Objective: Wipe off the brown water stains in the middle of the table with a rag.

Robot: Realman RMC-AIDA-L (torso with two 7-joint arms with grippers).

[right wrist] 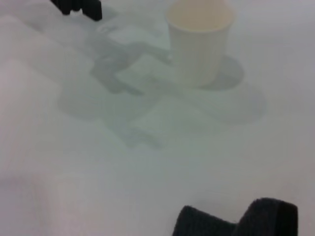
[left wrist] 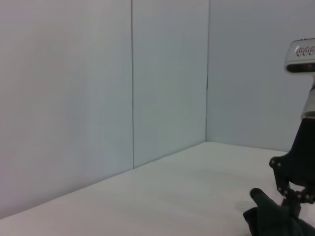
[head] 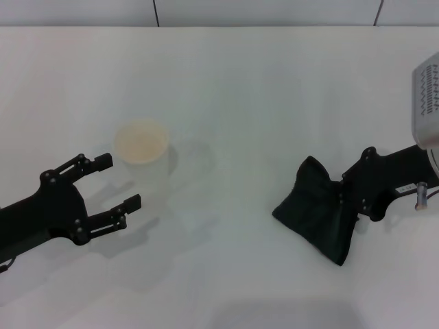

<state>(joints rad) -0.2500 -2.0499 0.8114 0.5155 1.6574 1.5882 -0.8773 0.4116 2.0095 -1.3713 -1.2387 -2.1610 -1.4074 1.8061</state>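
Observation:
The black-dark green rag [head: 315, 211] lies bunched on the white table [head: 219, 82] at the right. My right gripper [head: 345, 194] is shut on its right edge. The rag also shows in the right wrist view [right wrist: 236, 221] and in the left wrist view [left wrist: 275, 219], with the right gripper [left wrist: 294, 192] above it. My left gripper [head: 118, 181] is open and empty at the left, just in front of the cup. No brown stain shows in any view; the table's middle looks plain white.
A cream-white paper cup [head: 142, 147] stands upright left of the middle, also in the right wrist view [right wrist: 199, 39], where a left fingertip [right wrist: 78, 6] shows beside it. A grey wall runs along the table's far edge.

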